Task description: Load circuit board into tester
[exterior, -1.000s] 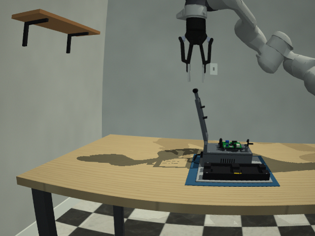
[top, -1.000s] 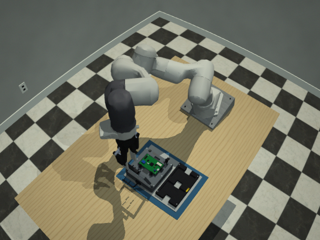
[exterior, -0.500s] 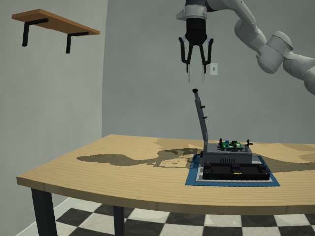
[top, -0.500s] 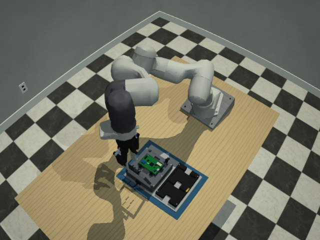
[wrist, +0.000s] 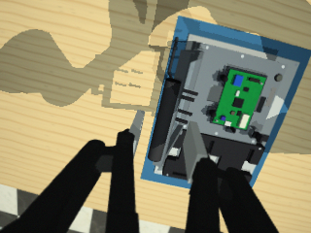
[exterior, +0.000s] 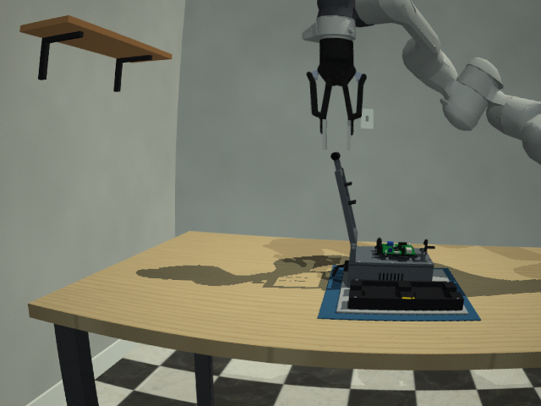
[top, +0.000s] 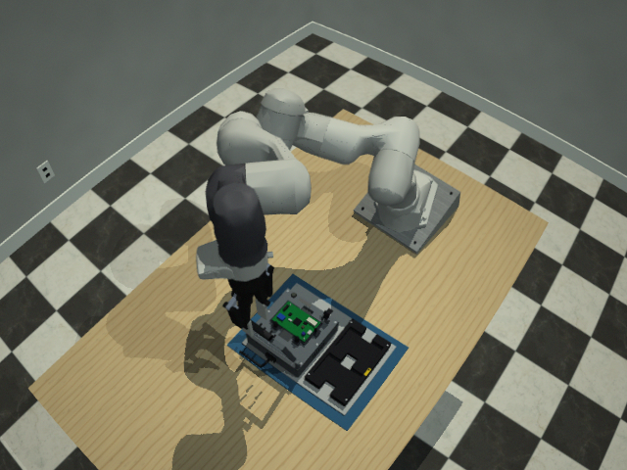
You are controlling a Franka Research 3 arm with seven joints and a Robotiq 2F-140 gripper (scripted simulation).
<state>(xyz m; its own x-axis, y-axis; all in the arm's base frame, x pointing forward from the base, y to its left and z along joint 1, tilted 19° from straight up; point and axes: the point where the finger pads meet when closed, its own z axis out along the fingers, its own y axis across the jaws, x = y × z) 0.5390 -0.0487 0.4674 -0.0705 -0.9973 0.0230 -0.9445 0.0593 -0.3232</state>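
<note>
1. The shelf (exterior: 94, 41) hangs on the wall at far left in the exterior view, well apart from everything else.
2. The gripper (exterior: 336, 139) points straight down, in the air just above the knob (exterior: 335, 155) at the top of the lid; its fingers (exterior: 323, 139) do not touch the knob. They stand part-way apart with nothing between them: the claw is released and holds nothing.
3. The lid (exterior: 346, 205) is raised, nearly upright, tilted slightly away from the tester, hinged at the tester's left edge in the exterior view.
4. The tester (exterior: 393, 264) is a grey box on the left half of the blue mat (exterior: 328, 305) in the exterior view it stands behind the tray.
5. The board (top: 297, 321), green and component side up, lies in the tester's top. Its white connector (top: 312, 321) faces the right side, away from the lid hinge. Whether the pins pass through its holes is too small to tell.
6. The tray (top: 349, 362), black, sits beside the tester on the same mat, with no board in it.
7. The table (exterior: 174, 301) carries the mat and the arm's base.
</note>
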